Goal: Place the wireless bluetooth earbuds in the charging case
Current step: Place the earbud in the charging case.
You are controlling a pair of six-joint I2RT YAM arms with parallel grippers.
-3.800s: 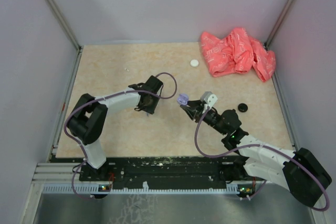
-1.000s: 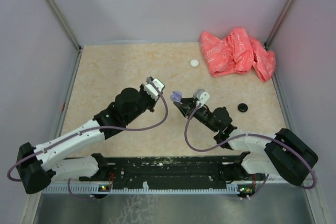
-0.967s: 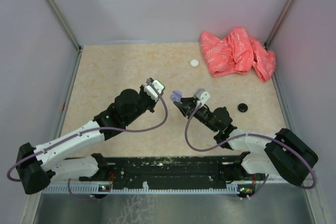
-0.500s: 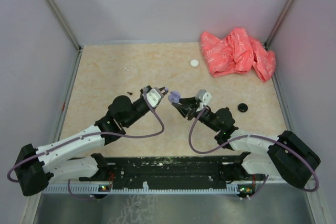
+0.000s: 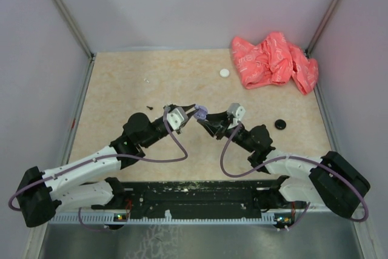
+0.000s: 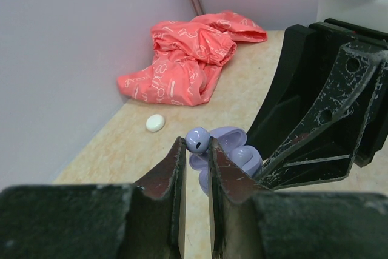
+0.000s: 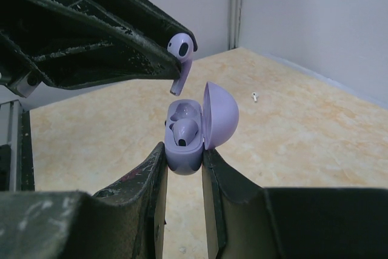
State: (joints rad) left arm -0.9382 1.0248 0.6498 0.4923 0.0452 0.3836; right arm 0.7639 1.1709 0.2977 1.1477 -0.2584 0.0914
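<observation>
Lavender plastic sits at mid-table: the right jaws pinch the open charging case (image 7: 219,113) by its base, lid swung back, with 1 seated earbud (image 7: 185,130) in its nearer socket. Just above the empty socket, not touching, hangs the purple earbud (image 7: 180,47), pinched at its head by the left jaws, its stem pointing down at the case. The left arm likely needs to lower it along that stem axis. Farther off lie a white disc (image 5: 225,73) and a pink cloth (image 5: 273,59).
</observation>
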